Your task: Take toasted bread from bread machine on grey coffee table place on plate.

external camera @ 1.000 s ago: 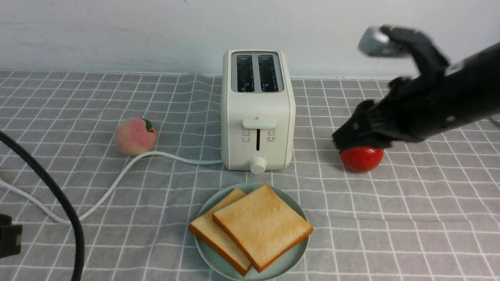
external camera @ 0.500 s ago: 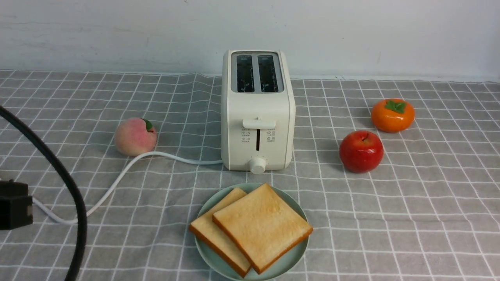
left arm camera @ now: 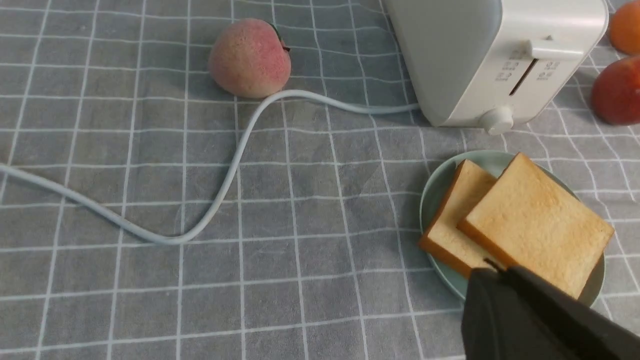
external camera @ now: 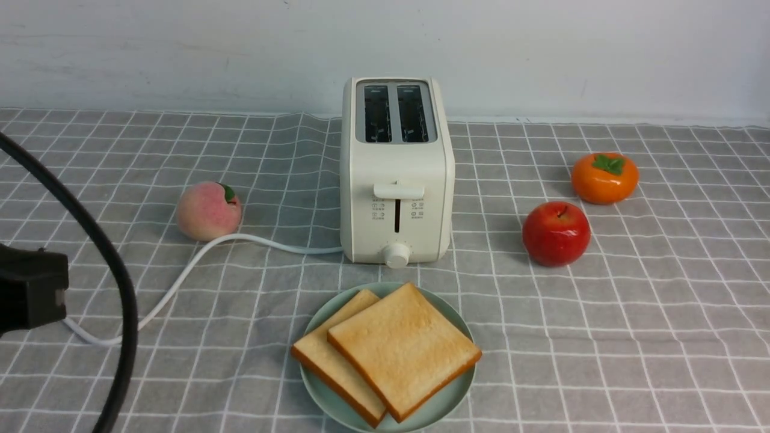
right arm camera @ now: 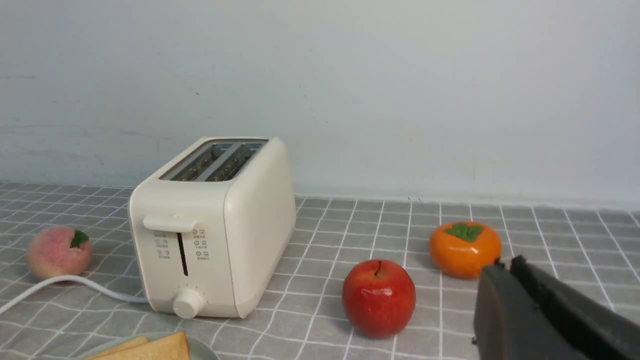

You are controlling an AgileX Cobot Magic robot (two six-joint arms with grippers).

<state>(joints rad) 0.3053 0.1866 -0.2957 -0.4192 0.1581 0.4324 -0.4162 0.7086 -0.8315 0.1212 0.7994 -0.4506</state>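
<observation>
Toast (external camera: 391, 349), both slices, lies overlapped on the plate (external camera: 452, 397) at 6 o'clock of the toaster (external camera: 397, 180) on the counter; slots look empty, so the job seems done. Left pincer (left arm camera: 497, 270) and right pincer (right arm camera: 505, 266) are closed tight, holding nothing. To finish well, lift arms clear of plate and cord (left arm camera: 241, 150).

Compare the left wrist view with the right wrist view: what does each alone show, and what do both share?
Only the left wrist view: both slices of toasted bread whole, overlapping on the plate, plus the left end effector. Only the right wrist view: the bread machine's two empty top slots, the wall, the right end effector. Both: the bread machine's front, peach, red apple, white cord, grey coffee table.
</observation>
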